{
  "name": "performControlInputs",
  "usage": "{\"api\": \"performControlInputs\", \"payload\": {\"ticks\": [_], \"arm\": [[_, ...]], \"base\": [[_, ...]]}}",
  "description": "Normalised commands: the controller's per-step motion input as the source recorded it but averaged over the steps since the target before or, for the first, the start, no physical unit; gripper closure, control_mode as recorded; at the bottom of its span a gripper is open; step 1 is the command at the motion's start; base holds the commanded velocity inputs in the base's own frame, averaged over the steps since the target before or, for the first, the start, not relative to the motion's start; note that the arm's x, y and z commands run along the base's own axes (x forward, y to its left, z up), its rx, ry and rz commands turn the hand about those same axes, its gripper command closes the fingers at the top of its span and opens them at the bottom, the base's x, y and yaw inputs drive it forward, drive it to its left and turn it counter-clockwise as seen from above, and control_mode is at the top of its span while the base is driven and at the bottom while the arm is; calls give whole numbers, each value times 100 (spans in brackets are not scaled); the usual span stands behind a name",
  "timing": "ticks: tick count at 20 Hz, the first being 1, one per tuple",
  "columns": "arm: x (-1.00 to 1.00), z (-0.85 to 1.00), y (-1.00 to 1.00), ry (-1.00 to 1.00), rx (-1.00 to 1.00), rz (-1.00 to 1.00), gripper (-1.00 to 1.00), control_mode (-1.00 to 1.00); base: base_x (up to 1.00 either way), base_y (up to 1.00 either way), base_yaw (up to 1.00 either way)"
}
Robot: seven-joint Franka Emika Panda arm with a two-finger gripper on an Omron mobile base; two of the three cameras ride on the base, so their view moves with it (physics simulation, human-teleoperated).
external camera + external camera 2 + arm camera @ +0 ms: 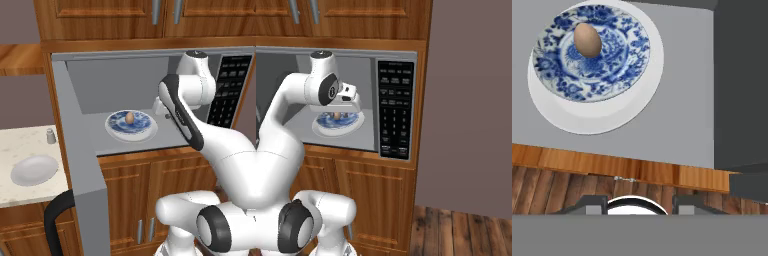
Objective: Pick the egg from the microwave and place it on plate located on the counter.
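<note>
I see the small tan-brown oval egg (pixel 587 40) lying on the blue floral plate (pixel 614 75) inside the open grey microwave (pixel 125 80). My claw (pixel 161 107) hangs just inside the opening, open, empty. The plain white round plate (pixel 34 169) sits on the beige speckled counter (pixel 15 142).

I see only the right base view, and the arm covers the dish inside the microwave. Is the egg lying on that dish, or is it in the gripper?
Observer: In the hand view the egg lies on the blue-patterned plate, and nothing touches it.
Operator: Where is the plain plate? I cannot find it in my view.
Observer: In the left base view the plain white plate sits on the counter, to the left of the microwave.
Operator: Is anything standing near that plate?
Observer: A small grey shaker stands behind it, apart from it.
</note>
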Motion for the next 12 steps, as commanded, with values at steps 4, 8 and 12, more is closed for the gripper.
{"api": "performControlInputs", "payload": {"ticks": [4,8,12], "arm": [[-14,0,4,0,0,2,-100,-100],[-40,0,26,-14,0,3,-100,-100],[-2,0,59,-21,0,0,-100,-100]], "base": [[0,0,0],[0,0,0],[0,0,0]]}}
